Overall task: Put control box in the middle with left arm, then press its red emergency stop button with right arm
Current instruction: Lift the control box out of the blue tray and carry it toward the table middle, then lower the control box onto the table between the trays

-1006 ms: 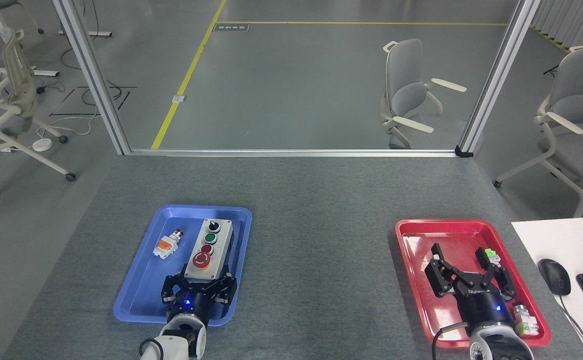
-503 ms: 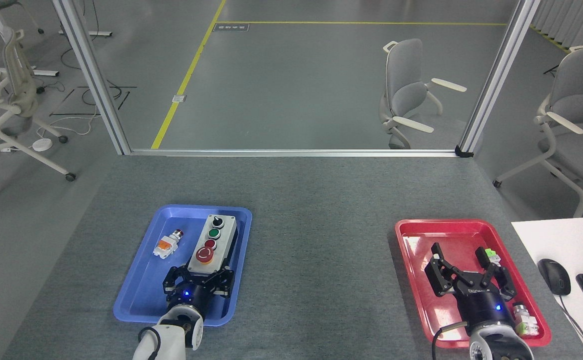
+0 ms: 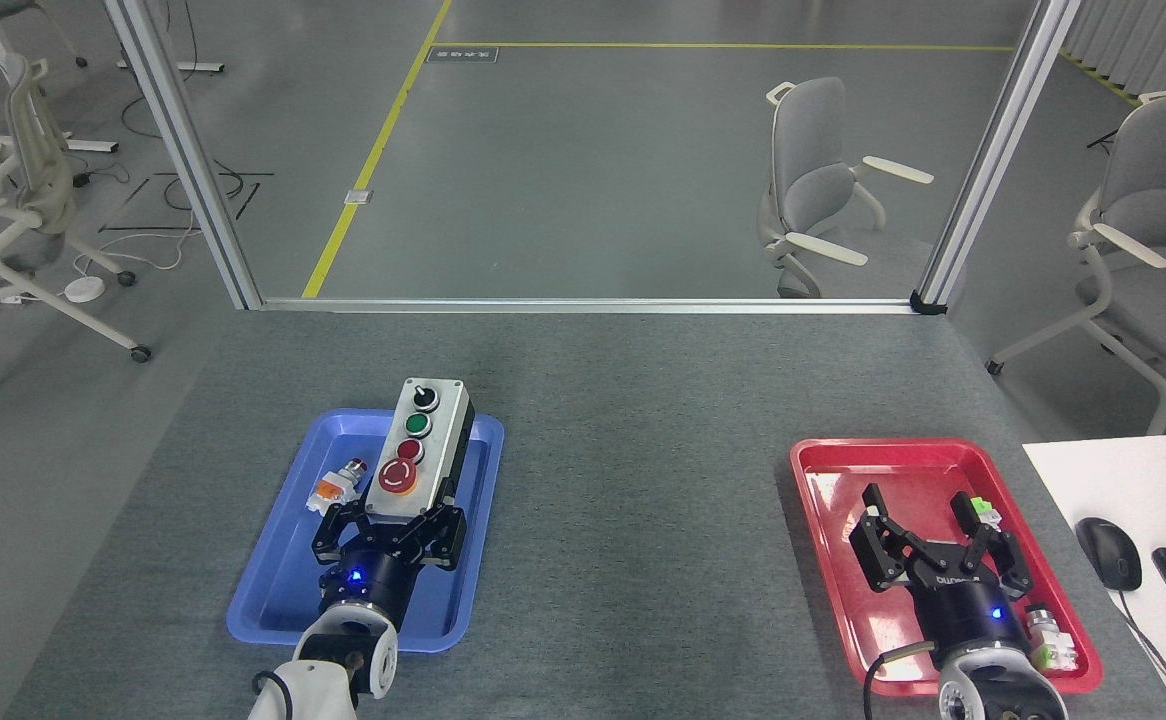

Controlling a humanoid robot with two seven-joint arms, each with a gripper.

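The grey felt surface (image 3: 643,480) fills most of my view, its bare middle (image 3: 643,520) free between the blue tray (image 3: 273,610) on the left and the red tray (image 3: 843,600) on the right. The change over the last second is the control box (image 3: 420,450): it lay flat in the blue tray, and now it is lifted, its far end rising past the tray's back rim while it hangs above the tray, not yet carried toward the middle. My left pincer (image 3: 390,528) is pinching the box at its near end, fingers pressed against both sides, so I judge the grasp sound and the carry to the right as the step in hand. My right pincer (image 3: 938,550) rests spread over the red tray, unmoved, waiting its turn. The red emergency stop button (image 3: 398,477) faces up, nearest my left pincer. The small orange push-button (image 3: 336,485) lies just beside the box in the blue tray.
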